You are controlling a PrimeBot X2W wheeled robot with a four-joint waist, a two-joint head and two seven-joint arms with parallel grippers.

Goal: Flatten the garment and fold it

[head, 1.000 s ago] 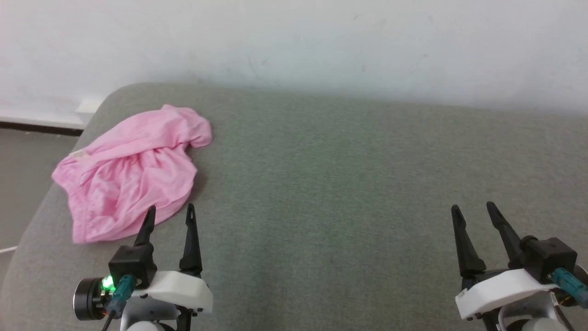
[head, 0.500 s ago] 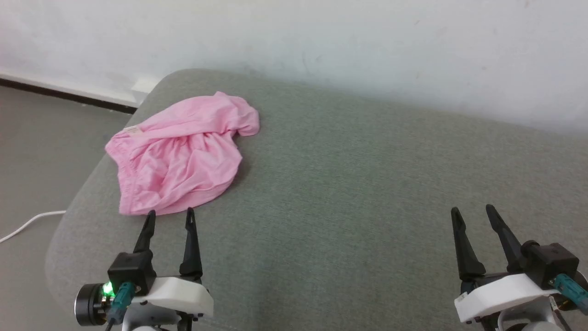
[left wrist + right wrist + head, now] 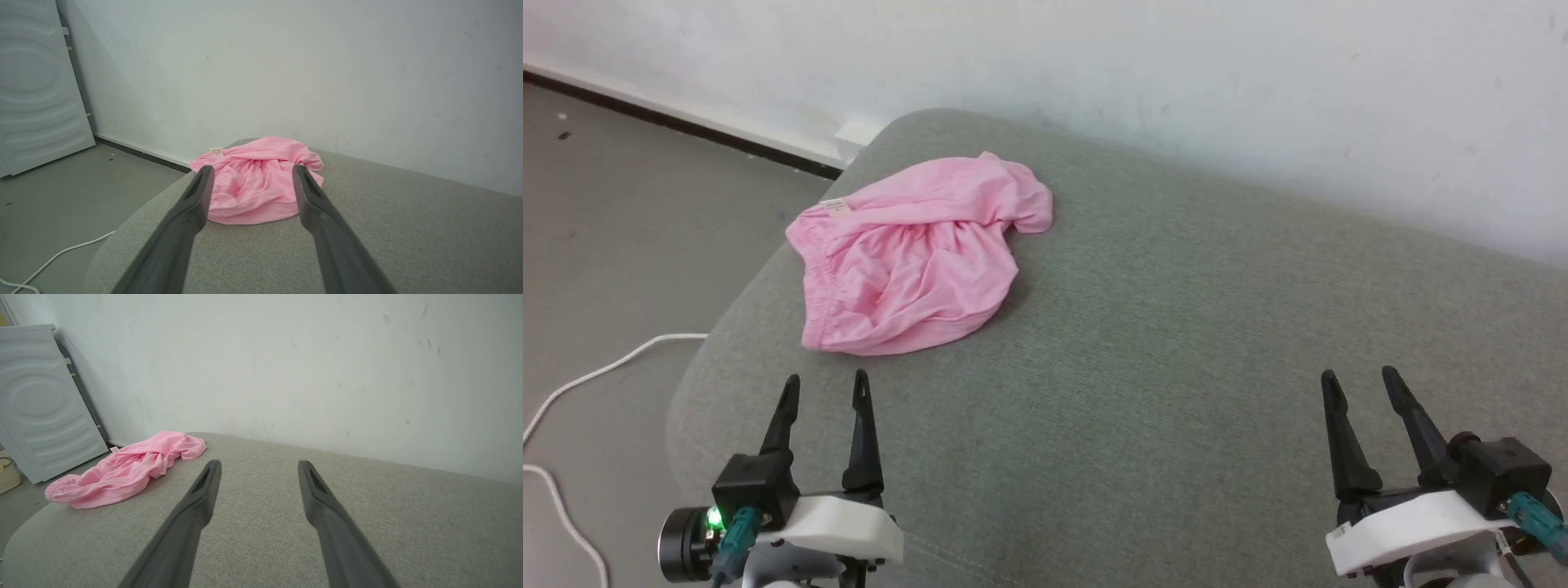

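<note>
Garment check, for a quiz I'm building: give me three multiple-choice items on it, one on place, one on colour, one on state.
1. Where on the grey cushion does the garment lie? A) left end B) middle C) right end
2. Its colour? A) white B) pink C) blue
3. Its state? A) crumpled, unheld B) folded flat C) lifted by a gripper
A: it sits by the cushion's rounded left end. B: plainly pink cloth. A: bunched folds, and the left gripper is open, short of it.
</note>
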